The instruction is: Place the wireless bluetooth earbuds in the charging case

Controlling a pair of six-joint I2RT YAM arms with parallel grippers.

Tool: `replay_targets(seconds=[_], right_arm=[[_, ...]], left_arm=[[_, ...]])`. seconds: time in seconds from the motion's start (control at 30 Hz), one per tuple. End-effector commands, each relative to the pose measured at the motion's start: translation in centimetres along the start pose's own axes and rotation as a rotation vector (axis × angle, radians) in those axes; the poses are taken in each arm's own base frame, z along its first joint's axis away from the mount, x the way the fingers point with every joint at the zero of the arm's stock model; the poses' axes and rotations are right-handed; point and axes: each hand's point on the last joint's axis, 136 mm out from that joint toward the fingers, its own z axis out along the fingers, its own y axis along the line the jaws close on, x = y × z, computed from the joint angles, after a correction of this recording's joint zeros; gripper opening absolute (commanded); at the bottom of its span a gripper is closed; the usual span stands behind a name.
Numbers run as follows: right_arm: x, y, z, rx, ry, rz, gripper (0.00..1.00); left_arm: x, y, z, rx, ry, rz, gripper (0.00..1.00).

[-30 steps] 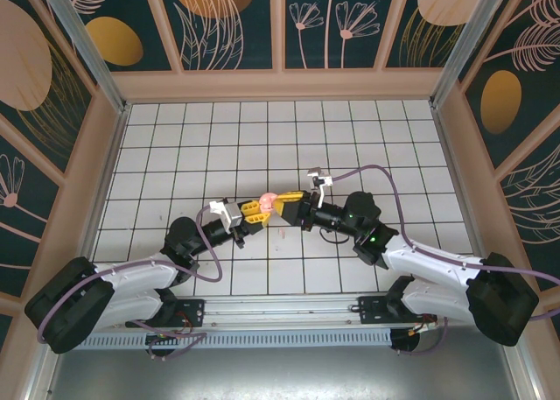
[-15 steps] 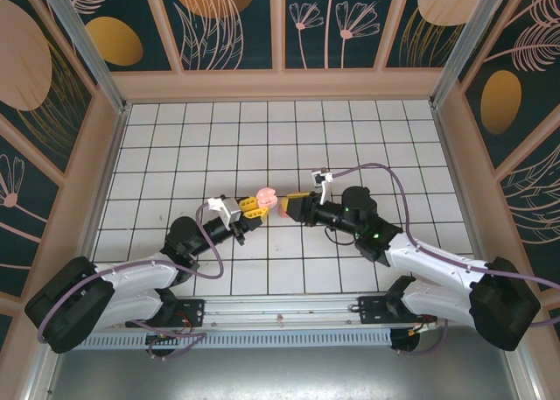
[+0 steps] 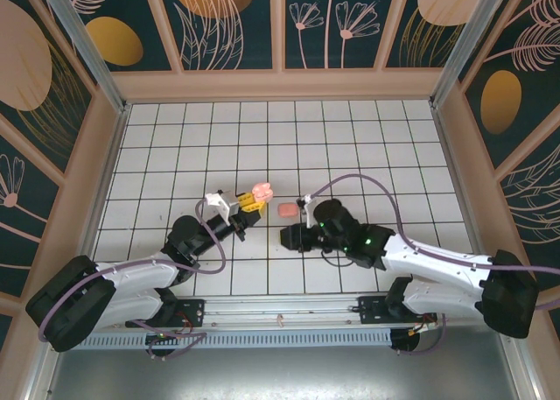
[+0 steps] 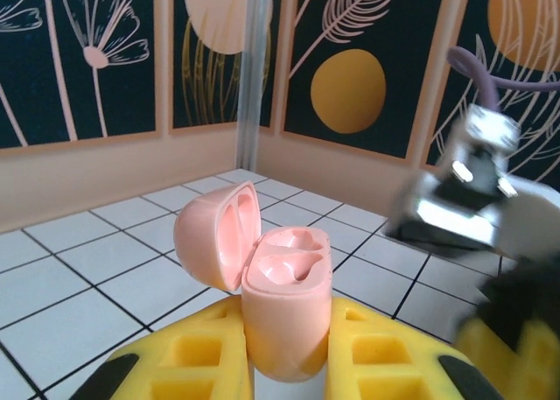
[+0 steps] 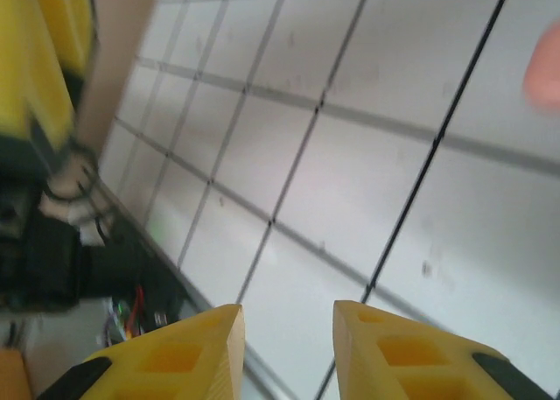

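Observation:
My left gripper [image 3: 252, 200] is shut on the pale pink charging case [image 3: 261, 192] and holds it upright above the tiles. In the left wrist view the case [image 4: 284, 304] stands between the yellow fingers [image 4: 192, 356] with its lid swung open to the left; its two sockets look empty. My right gripper [image 3: 284, 238] hangs low over the floor, a tile nearer than the case. It is open with nothing between its fingers [image 5: 367, 343]. A tiny salmon-pink earbud lies on the metal rail at the near edge.
A coral rounded-rectangular pod [image 3: 287, 210] lies on the white tiles between the two grippers and shows as a blur [image 5: 547, 63] at the right edge of the right wrist view. Wooden walls ring the tiled floor [image 3: 350, 146]. The metal rail [image 3: 280, 308] runs along the near edge.
My right gripper has pulled back from the case toward the near edge and dipped down. The coral pod now lies on the tiles. My left gripper has shifted slightly left with the case.

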Motion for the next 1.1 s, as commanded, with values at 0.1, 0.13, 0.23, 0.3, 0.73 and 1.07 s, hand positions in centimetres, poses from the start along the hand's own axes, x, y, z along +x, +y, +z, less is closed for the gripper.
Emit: replay_targets(seconds=[0.1,0.13,0.23,0.3,0.73,1.07], right_arm=[[8.3,-1.1,1.0,0.186,0.276,0.144,0.32],[9.2,-0.9,1.1,0.197,0.309,0.143,0.32],[11.4,-0.6,1.4,0.243,0.402,0.133,0.32],[12.5,-0.2,1.8,0.247,0.446,0.126,0.33],[18.2,-0.1,2.5,0.341,0.66,0.075,0.33],[19.3,0.1,3.1,0.333,0.697,0.062,0.31]], left_arm=[[1.0,1.1,-1.1,-0.076,0.02,-0.077,0.17],[1.1,1.1,-1.3,-0.082,0.022,-0.081,0.17],[1.1,1.3,-1.8,-0.099,0.024,-0.083,0.17],[1.1,1.4,-2.1,-0.11,0.024,-0.082,0.17],[0.9,1.5,-2.2,-0.116,0.025,-0.079,0.17],[1.0,1.5,-2.2,-0.114,0.028,-0.082,0.18]])
